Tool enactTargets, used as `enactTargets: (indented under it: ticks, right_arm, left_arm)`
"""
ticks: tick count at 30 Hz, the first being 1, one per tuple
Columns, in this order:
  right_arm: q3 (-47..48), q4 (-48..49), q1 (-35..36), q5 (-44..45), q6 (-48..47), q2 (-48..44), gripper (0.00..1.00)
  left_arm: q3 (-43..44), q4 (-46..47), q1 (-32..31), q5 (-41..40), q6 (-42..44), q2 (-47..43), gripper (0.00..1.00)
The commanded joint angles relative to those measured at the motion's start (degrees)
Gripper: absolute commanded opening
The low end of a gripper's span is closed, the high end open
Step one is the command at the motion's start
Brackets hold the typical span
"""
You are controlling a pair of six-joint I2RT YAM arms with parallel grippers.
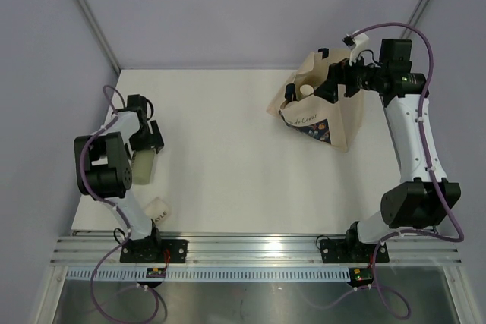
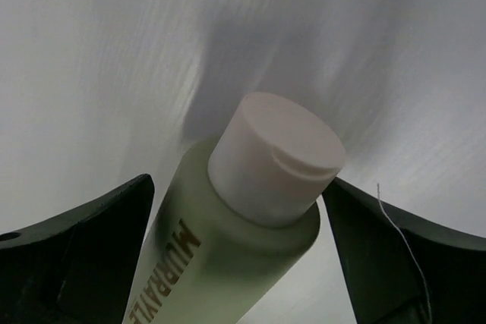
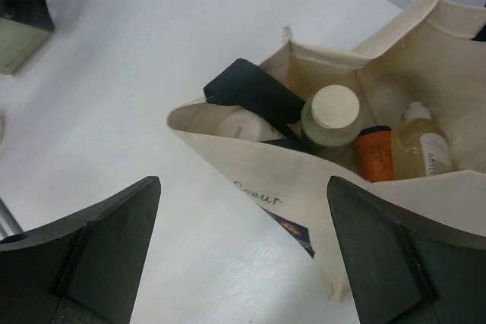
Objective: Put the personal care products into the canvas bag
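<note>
Overhead view: the canvas bag [image 1: 343,125] stands on the tabletop [image 1: 228,157] at the far side by the right arm. The right hand [image 1: 328,89] hangs over the bag's open mouth. Well apart from the bag, on the left arm's side, the left hand [image 1: 146,146] points down at a grey-green bottle [image 1: 142,167]. A cream-white tube [image 1: 157,208] lies on the tabletop farther from the bag, near the left arm's base.

The right wrist view best shows what is in the bag. It holds a white-capped grey-green bottle [image 3: 331,116], an orange tube [image 3: 373,154], a clear yellowish bottle [image 3: 422,146] and a pale item [image 3: 239,127] partly under a navy handle [image 3: 257,95].

Only the left wrist view shows the loose bottle's white flip cap [image 2: 275,155].

Writing: the loose bottle carries gold capitals "MURRAYLE", cut off by the frame edge. The front of the bag bears script ending "oeur" above a dark print. The label on the yellowish bottle is too small to read.

Pose: the right arm rises from its base and its wrist turns across over the bag. The right hand [image 3: 243,187] is spread wide and holds nothing. The left arm is folded close to its base. The left hand [image 2: 237,187] is spread wide with a finger at each side of the bottle. I cannot tell whether the fingers press on it.
</note>
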Motion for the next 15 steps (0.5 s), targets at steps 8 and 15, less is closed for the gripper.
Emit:
enactTargets:
  ticks: [8,15]
  right_arm:
    - [-11.7,5.3,-0.9,-14.7,4.8,-12.4,1.0]
    - [-24.0,8.1,5.2,-26.7,1.0,-22.5,1.0]
  left_arm:
    - [3.5,-1.8,0.6,12.5,2.2,7.8,0.55]
    - [-4.0,8.8,0.7,38.0,-2.5,4.3,0.0]
